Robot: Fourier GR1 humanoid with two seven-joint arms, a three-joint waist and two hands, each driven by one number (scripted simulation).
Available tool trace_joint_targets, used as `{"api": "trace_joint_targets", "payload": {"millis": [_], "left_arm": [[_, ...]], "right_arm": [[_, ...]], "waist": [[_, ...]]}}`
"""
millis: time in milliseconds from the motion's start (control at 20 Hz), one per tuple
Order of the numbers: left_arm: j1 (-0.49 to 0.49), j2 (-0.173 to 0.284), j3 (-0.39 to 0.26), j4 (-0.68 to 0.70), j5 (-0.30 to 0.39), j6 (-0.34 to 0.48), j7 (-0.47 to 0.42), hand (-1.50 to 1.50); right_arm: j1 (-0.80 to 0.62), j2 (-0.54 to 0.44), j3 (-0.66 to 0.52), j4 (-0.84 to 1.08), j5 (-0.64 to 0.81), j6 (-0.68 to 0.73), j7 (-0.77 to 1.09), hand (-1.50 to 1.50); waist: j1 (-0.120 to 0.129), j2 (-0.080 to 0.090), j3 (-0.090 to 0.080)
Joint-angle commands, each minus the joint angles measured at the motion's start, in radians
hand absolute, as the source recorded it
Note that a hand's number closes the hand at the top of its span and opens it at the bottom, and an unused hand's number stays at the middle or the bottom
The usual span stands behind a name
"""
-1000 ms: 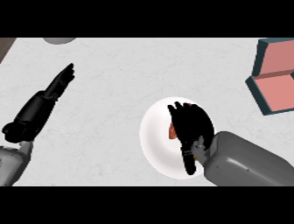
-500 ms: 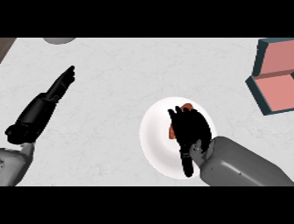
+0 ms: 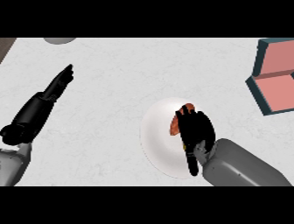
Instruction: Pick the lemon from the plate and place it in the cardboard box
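The counter point(image 3: 124, 78) has a pale, faintly marbled top, and a strip of dark wood shows past its far left corner. A white plate point(image 3: 155, 135) lies on it near the front edge, right of the middle. An open box point(image 3: 280, 76) with dark teal walls and a pink lining sits at the right edge, toward the far side, well apart from the plate. A grey round thing point(image 3: 60, 40) shows partly at the far edge, on the left.
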Motion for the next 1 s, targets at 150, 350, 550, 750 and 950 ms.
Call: {"api": "trace_joint_targets", "payload": {"millis": [150,350,550,750,950], "left_arm": [[-0.005,-0.038,0.029,0.035,-0.038,-0.02,-0.012,0.0],[-0.044,-0.073,0.043,0.085,-0.061,-0.04,-0.02,0.0],[0.034,-0.069,0.043,-0.042,-0.084,-0.041,0.019,0.0],[-0.003,-0.106,0.06,0.053,-0.102,-0.056,-0.031,0.0],[0.031,-0.081,0.078,0.002,-0.089,-0.072,-0.028,0.0]], "right_arm": [[0.096,0.002,-0.067,-0.051,0.052,0.074,0.074,-1.5],[0.099,0.04,-0.038,0.04,0.16,0.062,-0.104,1.5],[0.105,0.004,-0.055,0.058,0.263,0.02,-0.255,1.5],[0.059,0.047,-0.074,0.099,0.356,-0.005,-0.31,1.5],[0.106,-0.072,-0.023,-0.004,0.362,-0.045,-0.54,1.5]], "waist": [[-0.005,0.0,0.0],[-0.002,0.003,0.0],[0.002,0.002,0.001],[-0.001,0.003,0.0],[-0.003,0.002,0.001]]}}
